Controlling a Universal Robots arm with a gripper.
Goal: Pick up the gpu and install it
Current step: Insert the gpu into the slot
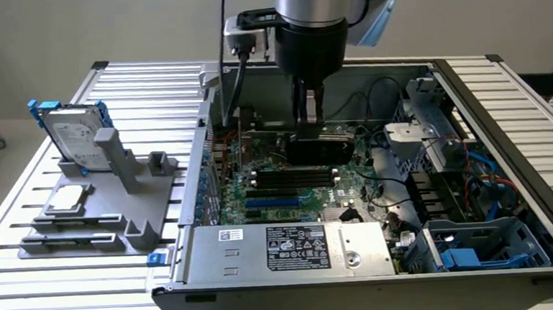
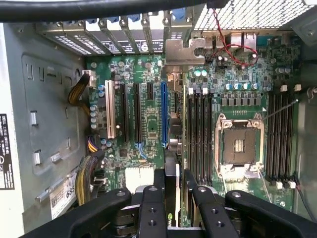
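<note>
My gripper (image 1: 308, 117) reaches down into the open computer case (image 1: 504, 112) and is shut on the gpu (image 1: 319, 146), which shows as a dark card held upright over the green motherboard (image 1: 279, 191). In the wrist view the gpu (image 2: 171, 161) is seen edge-on between my fingers (image 2: 152, 198). Its silver end bracket (image 2: 184, 51) is at the case's rear slot wall. The card runs right beside the long blue slot (image 2: 163, 114). Whether it sits in a slot I cannot tell.
On a grey fixture (image 1: 116, 208) at the exterior view's left stand a silver hard drive in a blue frame (image 1: 71, 131) and a small square processor chip (image 1: 68, 199). Inside the case are the power supply (image 1: 292, 251), memory slots (image 2: 198, 134), an open processor socket (image 2: 240, 146) and loose cables (image 2: 86, 171).
</note>
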